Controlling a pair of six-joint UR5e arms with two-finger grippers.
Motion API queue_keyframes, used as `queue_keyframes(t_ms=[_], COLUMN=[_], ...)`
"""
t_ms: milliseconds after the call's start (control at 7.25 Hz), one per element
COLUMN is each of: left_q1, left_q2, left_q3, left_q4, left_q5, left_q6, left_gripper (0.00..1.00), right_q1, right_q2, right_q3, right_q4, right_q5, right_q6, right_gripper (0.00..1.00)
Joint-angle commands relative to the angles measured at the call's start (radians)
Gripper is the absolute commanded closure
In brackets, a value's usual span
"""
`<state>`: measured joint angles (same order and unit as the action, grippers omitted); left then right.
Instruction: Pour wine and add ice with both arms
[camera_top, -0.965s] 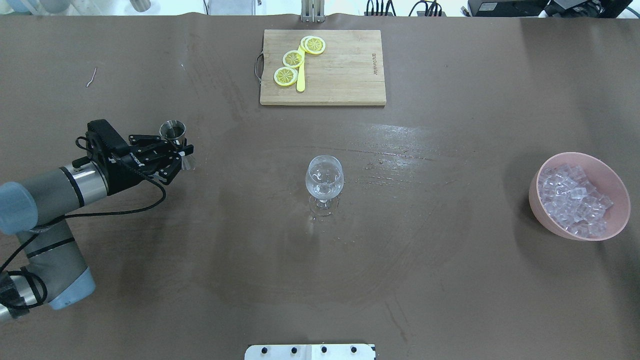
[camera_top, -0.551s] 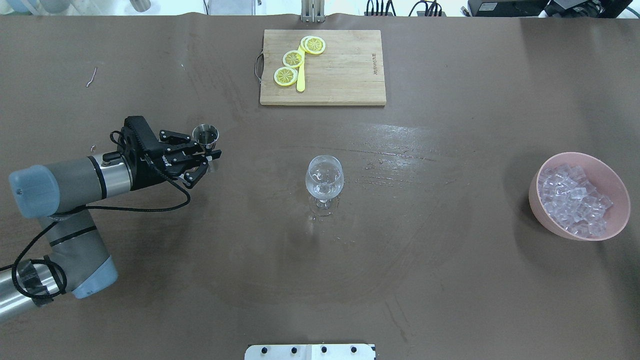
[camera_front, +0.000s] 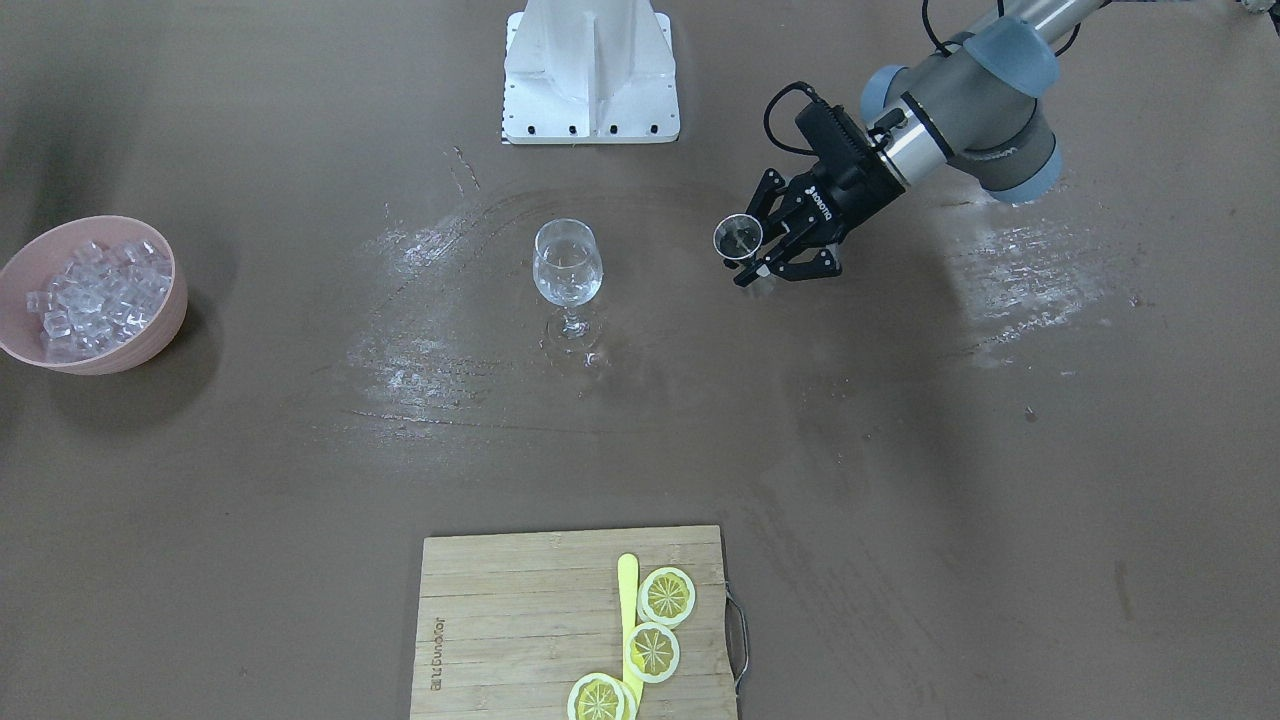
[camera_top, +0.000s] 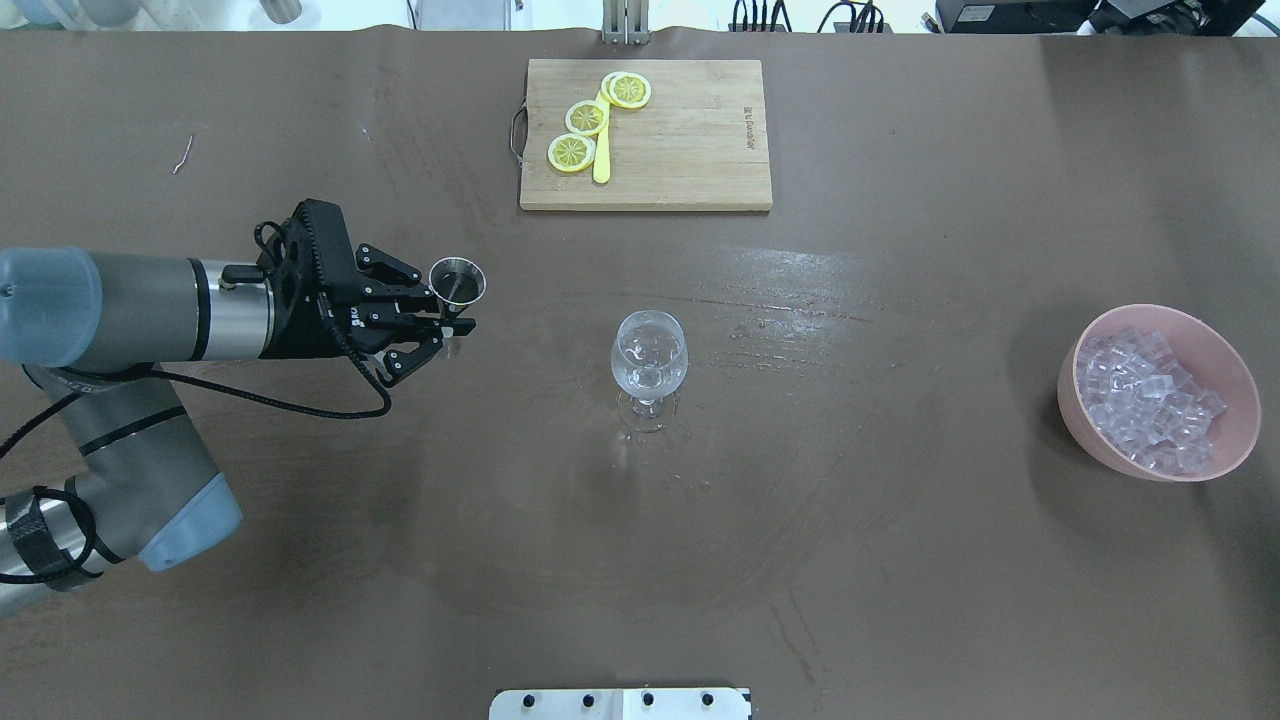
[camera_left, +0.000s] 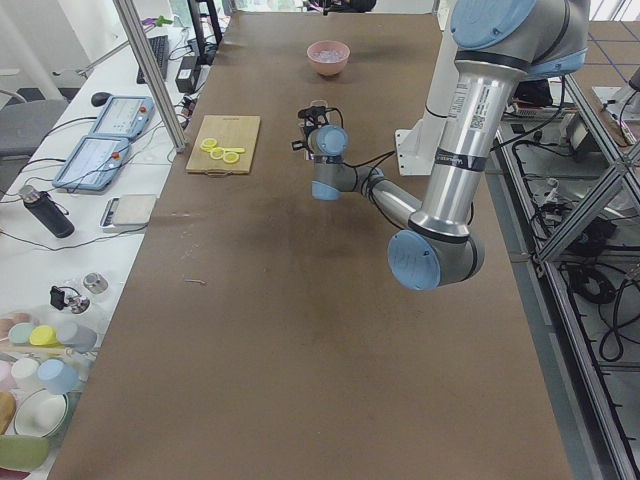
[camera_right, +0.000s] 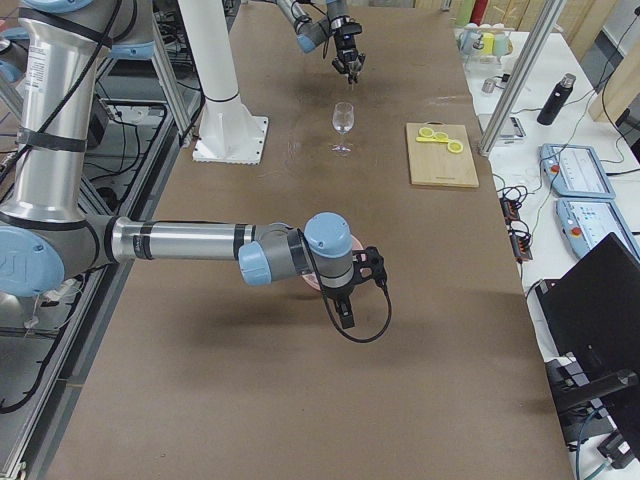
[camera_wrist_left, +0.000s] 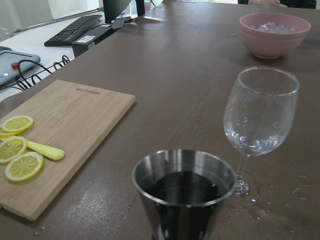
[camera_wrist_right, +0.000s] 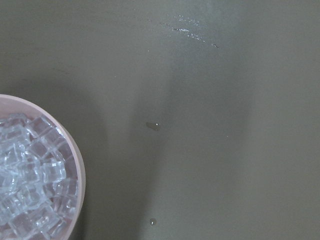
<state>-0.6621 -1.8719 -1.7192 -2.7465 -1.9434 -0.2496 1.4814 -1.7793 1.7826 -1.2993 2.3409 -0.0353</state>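
Pouring is the step we judge to be in hand: our left gripper (camera_top: 452, 333) is clamped on a small steel measuring cup (camera_top: 457, 281), held upright, with the wine (camera_wrist_left: 183, 186) inside it. Ahead of those fingers, well apart, stands a clear stemmed wine glass (camera_top: 649, 362). Next we must carry the cup over its rim and tip gently. Our right gripper (camera_right: 345, 315) hangs by the round pink bowl (camera_top: 1090, 440) of ice (camera_top: 1150, 400); whether its fingers are parted we cannot tell.

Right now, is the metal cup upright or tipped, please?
Upright. From overhead the metal cup shows a round open mouth, and the left wrist view has its rim level, beside the wine glass, not over it.
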Motion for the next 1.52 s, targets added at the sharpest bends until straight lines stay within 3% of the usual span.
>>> queue_keyframes(t_ms=[0, 551, 827, 1379], left_q1=[-0.001, 0.006, 0.068, 0.124], left_q2=[-0.047, -0.13, -0.139, -0.167], left_q3=[-0.013, -0.025, -0.065, -0.144], left_q4=[0.085, 0.262, 0.339, 0.517], left_q5=[-0.008, 0.054, 0.124, 0.133], left_q6=[0.001, 0.003, 0.003, 0.059], left_gripper=[1.0, 1.0, 1.0, 1.0], right_q1=[-0.001, 0.0, 0.0, -0.001], right_q2=[0.0, -0.002, -0.002, -0.003], right_q3=[0.0, -0.002, -0.006, -0.008], right_q4=[0.0, 0.0, 0.0, 0.0], right_q5=[0.0, 0.0, 0.0, 0.0], right_q6=[0.0, 0.0, 0.0, 0.0], right_gripper=[0.0, 0.0, 0.0, 0.0])
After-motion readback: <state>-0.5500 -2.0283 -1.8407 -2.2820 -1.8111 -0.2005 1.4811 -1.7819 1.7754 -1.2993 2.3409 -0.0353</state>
